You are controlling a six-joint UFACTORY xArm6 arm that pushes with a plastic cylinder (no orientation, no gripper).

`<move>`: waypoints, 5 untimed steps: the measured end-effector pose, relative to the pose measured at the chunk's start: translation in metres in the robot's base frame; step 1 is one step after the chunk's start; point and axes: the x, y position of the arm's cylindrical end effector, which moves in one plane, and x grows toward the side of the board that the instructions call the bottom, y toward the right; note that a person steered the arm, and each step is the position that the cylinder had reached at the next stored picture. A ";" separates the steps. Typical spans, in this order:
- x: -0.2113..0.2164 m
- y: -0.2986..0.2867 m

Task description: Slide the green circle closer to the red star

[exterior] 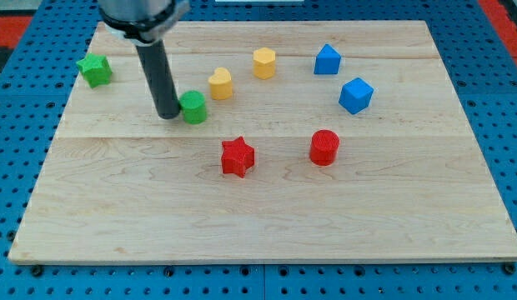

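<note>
Your tip (168, 115) rests on the board (267, 225) in its upper-left part, touching or all but touching the left side of the green circle (193, 107); there are no jaws to speak of here, only the bare rod, so nothing is clamped. The green circle sits up and to the left of the red star (238, 157), which lies near the board's middle, the two apart with bare wood between them. You look to be at the contact step: the tip is behind the circle, though more to its left than above it. The next move seems to call for a push toward the bottom-right, and you may want to shift the tip slightly toward the top edge first, so the circle heads for the star and not past it. The yellow heart (220, 83) stands just beside the circle on its upper right; keep the push from brushing it. The red cylinder (323, 147) lies to the star's right, and the green star (94, 70) near the top-left corner is well clear. All edges are far from this path.
</note>
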 end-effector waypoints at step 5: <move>0.019 0.053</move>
